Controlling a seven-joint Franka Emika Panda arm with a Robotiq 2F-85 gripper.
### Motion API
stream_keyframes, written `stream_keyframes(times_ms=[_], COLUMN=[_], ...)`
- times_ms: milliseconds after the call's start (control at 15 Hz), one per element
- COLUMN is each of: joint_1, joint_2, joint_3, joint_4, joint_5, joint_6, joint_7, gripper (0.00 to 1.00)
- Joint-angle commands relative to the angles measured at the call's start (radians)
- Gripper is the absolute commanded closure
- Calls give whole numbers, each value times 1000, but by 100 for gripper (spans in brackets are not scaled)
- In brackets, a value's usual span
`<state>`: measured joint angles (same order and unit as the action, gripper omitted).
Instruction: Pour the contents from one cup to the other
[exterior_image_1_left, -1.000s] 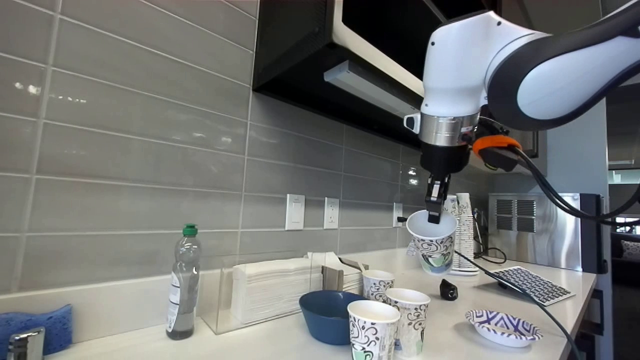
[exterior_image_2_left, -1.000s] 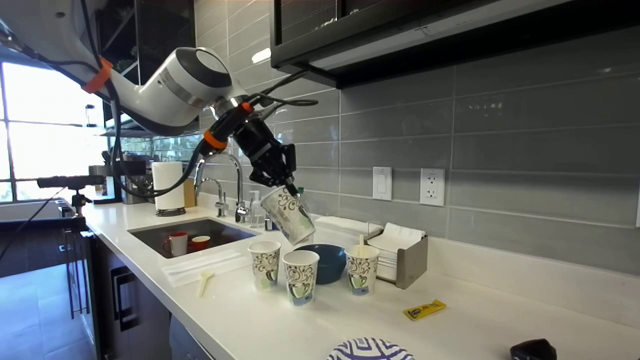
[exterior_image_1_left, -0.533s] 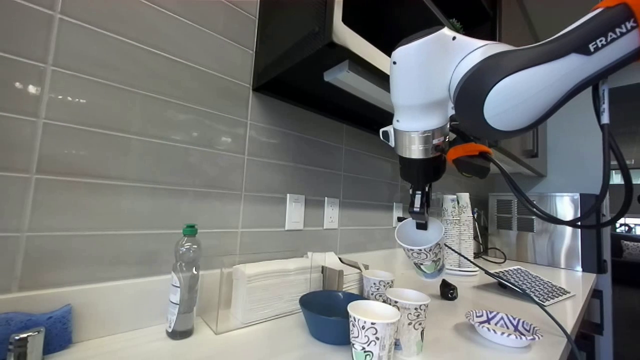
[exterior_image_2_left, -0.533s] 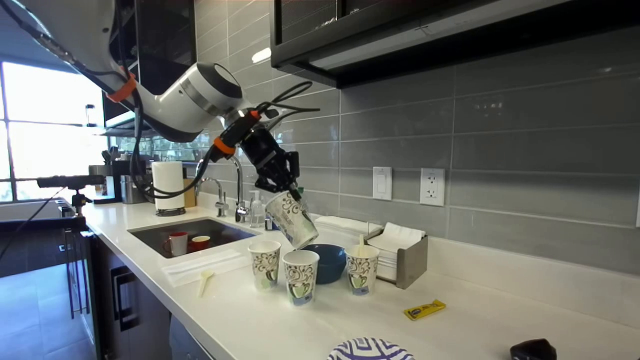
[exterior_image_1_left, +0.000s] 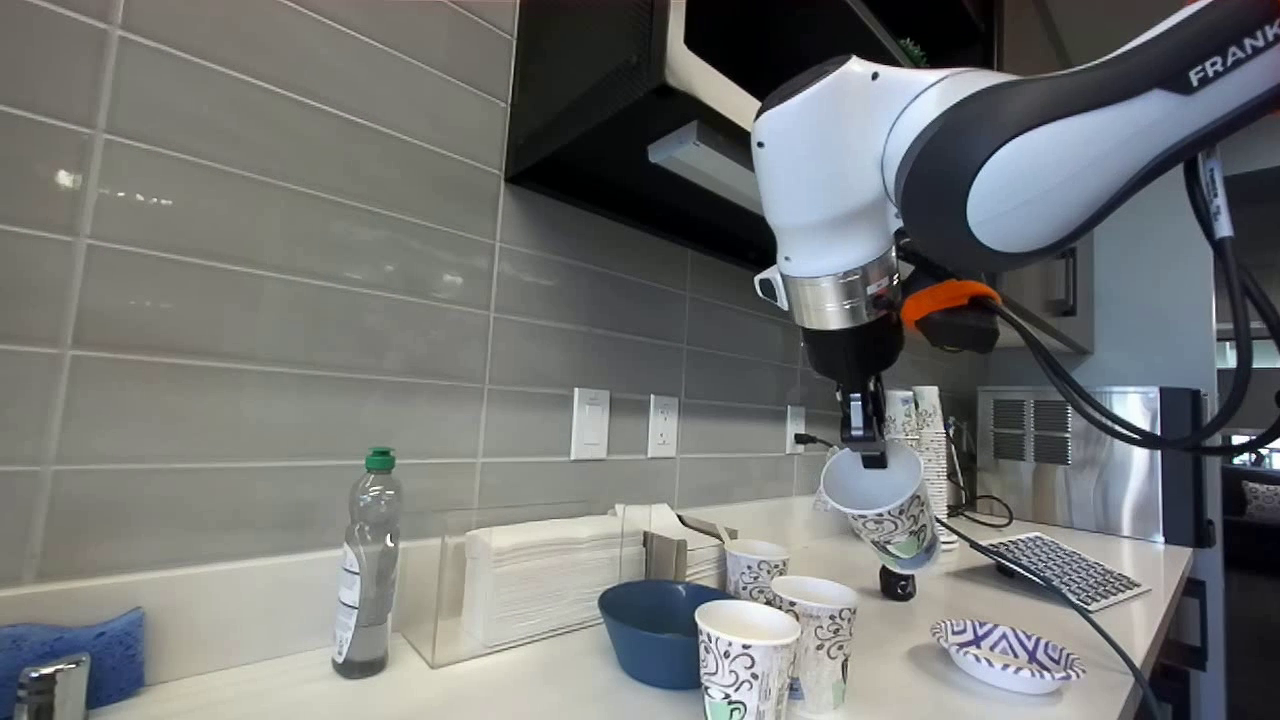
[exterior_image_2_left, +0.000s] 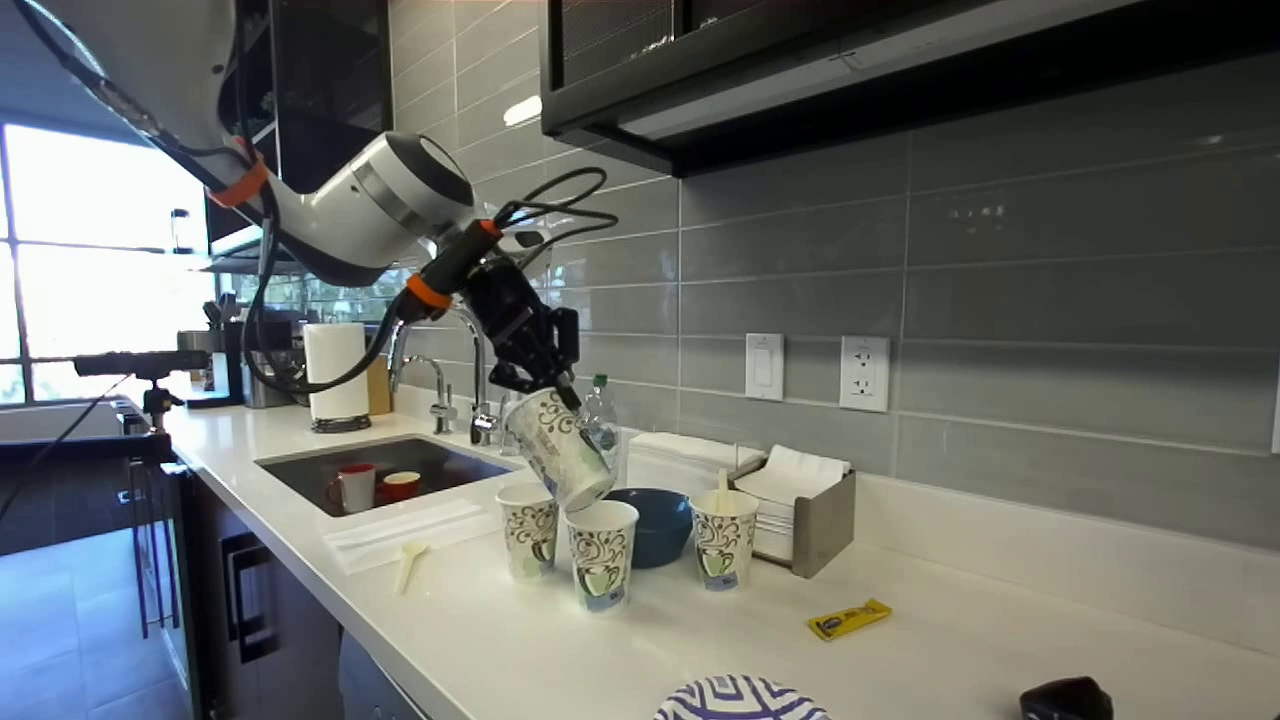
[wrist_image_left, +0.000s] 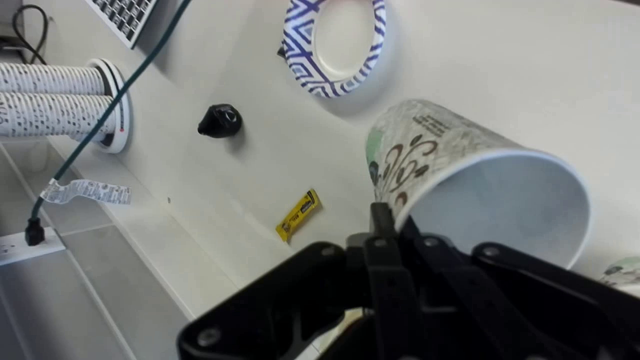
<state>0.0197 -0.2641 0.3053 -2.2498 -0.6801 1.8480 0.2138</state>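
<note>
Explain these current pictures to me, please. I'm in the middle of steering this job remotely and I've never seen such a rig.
The machine is a robot arm ending in a black two-finger gripper. Two pictures come from cameras outside the robot; the third comes from its wrist, looking past the gripper.

The gripper is shut on the rim of a scroll-printed paper cup, holding it tilted in the air, mouth higher than base. What it contains, I can't make out.

Beside a blue bowl on the counter stand three similar paper cups, one with a pale stick in it. A yellow packet, a patterned paper bowl and a keyboard lie there too.
</note>
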Motion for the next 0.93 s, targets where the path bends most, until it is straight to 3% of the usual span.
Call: stream_keyframes(times_ms=[0, 400, 467, 867], joint_1=[57, 123, 132, 142], joint_2=[73, 176, 121, 133], joint_3=[15, 6, -15, -25], joint_4=[80, 148, 98, 102], joint_5=[-84, -221, -171, -174], joint_6=[-170, -242, -209, -208], joint_7=[74, 173, 144, 147], gripper=[99, 99, 99, 99])
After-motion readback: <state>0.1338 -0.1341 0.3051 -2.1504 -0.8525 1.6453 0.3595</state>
